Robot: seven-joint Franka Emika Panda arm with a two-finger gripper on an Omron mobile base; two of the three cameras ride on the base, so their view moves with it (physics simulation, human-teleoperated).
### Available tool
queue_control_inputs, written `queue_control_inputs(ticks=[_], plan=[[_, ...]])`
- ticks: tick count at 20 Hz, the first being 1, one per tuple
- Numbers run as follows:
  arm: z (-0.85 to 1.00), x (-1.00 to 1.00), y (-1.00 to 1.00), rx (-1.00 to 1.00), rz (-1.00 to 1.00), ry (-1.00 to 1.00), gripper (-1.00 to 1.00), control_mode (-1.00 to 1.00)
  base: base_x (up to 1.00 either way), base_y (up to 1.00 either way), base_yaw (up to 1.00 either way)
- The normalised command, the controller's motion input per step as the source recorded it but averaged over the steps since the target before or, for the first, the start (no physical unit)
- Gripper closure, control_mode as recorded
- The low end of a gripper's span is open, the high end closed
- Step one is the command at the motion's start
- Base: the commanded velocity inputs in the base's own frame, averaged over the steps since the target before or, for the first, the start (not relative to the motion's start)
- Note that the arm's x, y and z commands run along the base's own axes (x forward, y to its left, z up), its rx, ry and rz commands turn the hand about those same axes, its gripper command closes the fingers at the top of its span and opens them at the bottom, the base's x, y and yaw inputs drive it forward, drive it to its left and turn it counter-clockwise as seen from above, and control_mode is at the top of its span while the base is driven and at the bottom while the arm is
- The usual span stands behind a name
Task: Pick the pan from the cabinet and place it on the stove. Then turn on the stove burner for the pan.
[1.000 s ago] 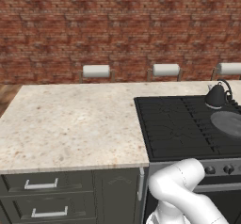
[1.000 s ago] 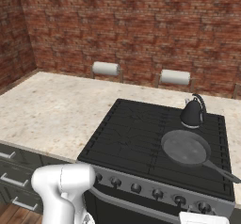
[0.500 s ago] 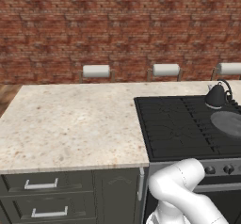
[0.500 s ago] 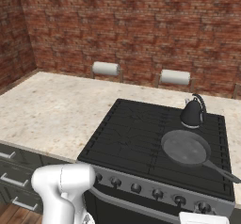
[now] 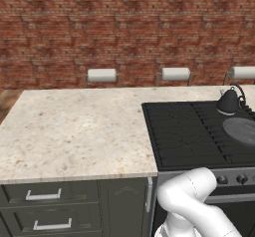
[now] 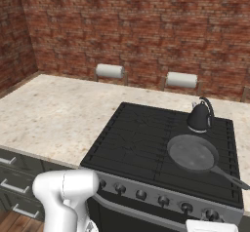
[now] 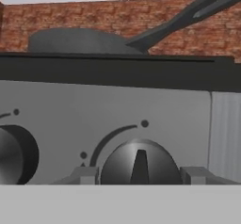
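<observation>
Nothing shifted since earlier, pan (image 6: 191, 152) (empty) on stove (image 6: 146, 143), end effector (image 7: 140, 175) pinching knob (image 7: 140, 164)

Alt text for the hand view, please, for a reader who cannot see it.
Close up, the gripper has a finger on each side of a dark round knob on the stove front. The pan sits on top, handle reaching up right, before a brick wall.
</observation>
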Motion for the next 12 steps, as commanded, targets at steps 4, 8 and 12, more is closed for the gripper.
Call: queue_control_inputs(ticks=[4,8,12], plan=[[0.05,0.00,-0.01,-0.19,0.04,-0.15,1.00,-1.00,0.00,0.00,0.00],[0.08,0.00,0.00,-0.21,0.03,-0.17,1.00,-1.00,0.00,0.00,0.00],[0.13,-0.03,0.00,-0.24,0.03,-0.19,1.00,-1.00,0.00,0.00,0.00]])
